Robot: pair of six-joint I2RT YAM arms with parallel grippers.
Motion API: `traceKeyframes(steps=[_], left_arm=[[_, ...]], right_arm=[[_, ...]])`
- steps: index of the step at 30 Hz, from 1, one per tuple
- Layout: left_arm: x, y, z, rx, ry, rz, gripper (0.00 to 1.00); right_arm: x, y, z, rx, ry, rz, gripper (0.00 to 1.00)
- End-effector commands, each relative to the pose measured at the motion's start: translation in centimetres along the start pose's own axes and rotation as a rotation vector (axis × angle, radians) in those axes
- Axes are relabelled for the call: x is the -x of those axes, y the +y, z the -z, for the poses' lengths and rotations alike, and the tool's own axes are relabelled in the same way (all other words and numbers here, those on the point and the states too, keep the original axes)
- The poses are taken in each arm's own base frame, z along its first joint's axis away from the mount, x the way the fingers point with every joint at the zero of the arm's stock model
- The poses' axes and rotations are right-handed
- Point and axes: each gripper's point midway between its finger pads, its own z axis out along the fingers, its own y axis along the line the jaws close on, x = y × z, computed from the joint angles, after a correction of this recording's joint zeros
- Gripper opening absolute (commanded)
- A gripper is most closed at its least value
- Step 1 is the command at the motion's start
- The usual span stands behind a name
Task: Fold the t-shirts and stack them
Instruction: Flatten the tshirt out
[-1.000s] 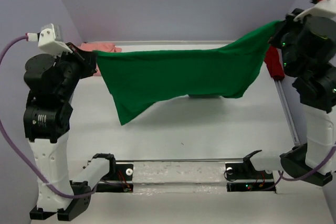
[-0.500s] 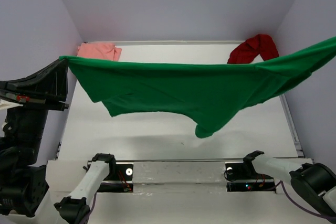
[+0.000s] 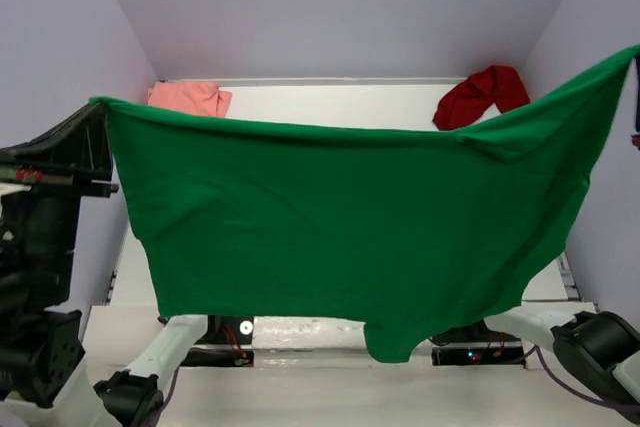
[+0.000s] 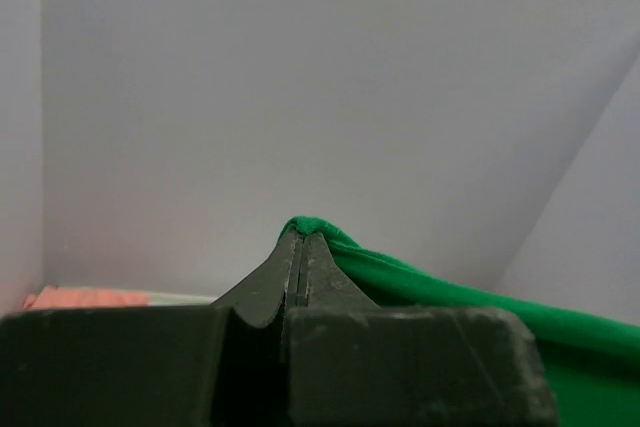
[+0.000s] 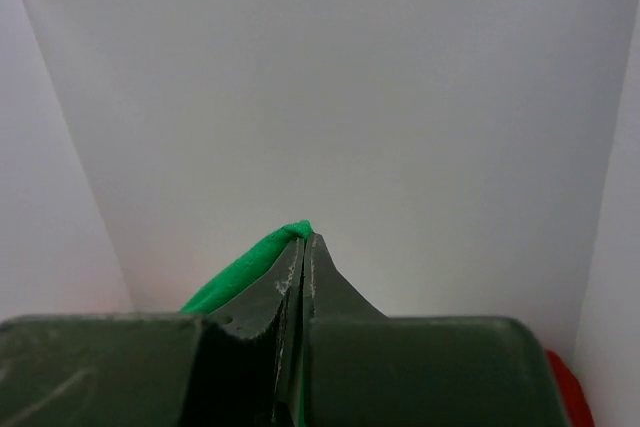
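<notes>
the white table (image 3: 330, 107) lies below, mostly hidden behind the green shirt (image 3: 340, 227). the shirt hangs spread wide in the air like a curtain, its top edge stretched from the left side up to the right and its lower hem sagging near the arm bases. the red shirt (image 3: 480, 92) lies bunched at the table's far right corner, the pink shirt (image 3: 188, 97) at the far left. the left gripper (image 4: 302, 239) is clamped on the green shirt's upper left corner, and the right gripper (image 5: 303, 237) on its upper right corner.
</notes>
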Motion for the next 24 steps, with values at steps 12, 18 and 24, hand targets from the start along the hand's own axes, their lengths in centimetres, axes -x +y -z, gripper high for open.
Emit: traceKeyframes(steps=[12, 18, 24], left_arm=[[-5.1, 5.1, -5.8, 0.237, 0.102, -0.035, 0.0], [-2.2, 3.7, -2.2, 0.176, 0.011, -0.006, 0.0], [0.7, 1.8, 1.3, 0.091, -0.072, 0.022, 0.0]], right_arm=[[-5.6, -2.3, -8.6, -0.194, 0.1, 0.162, 0.0], [-2.7, -2.8, -4.8, -0.186, 0.047, 0.138, 0.0], [-0.7, -2.2, -1.1, -0.124, 0.004, 0.085, 0.0]])
